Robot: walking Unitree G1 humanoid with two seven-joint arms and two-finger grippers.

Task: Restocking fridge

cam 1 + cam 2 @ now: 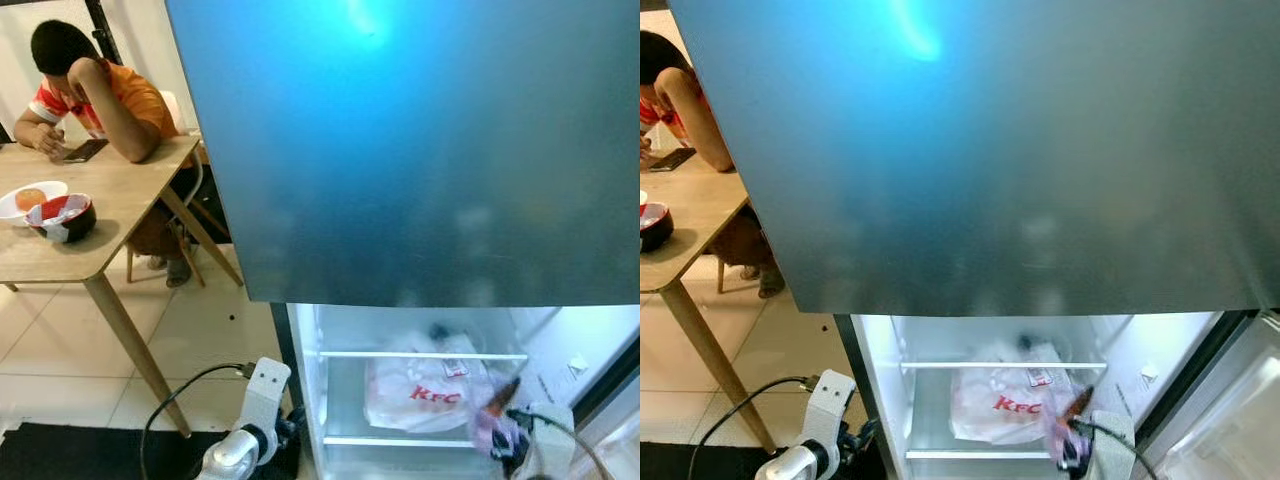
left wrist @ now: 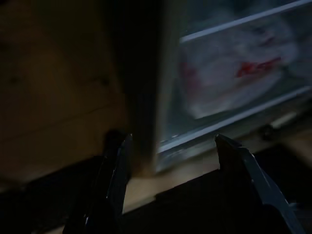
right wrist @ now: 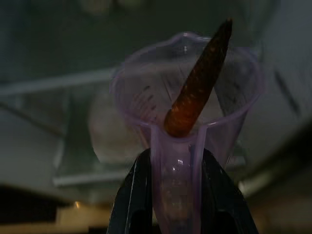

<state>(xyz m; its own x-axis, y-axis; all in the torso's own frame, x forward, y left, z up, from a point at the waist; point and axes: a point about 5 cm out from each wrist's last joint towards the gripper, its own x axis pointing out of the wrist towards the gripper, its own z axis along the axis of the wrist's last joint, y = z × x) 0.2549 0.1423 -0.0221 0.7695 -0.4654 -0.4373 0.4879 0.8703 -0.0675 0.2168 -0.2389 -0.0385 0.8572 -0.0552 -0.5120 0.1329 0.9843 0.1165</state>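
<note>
Our right gripper (image 3: 178, 195) squeezes the handle of a light purple cup (image 3: 187, 92) holding a carrot (image 3: 197, 87). It could tip. Our left gripper (image 2: 170, 165) hangs wide open by the fridge (image 1: 420, 400).

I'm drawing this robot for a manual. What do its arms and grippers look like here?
The left arm is a silver-white, boxy link with small round holes and a rounded metallic joint; a black cable loops from its top. The left gripper has two long black tapered fingers. The right arm is pale too, with a black cable; the right gripper's fingers are glossy black.
</note>
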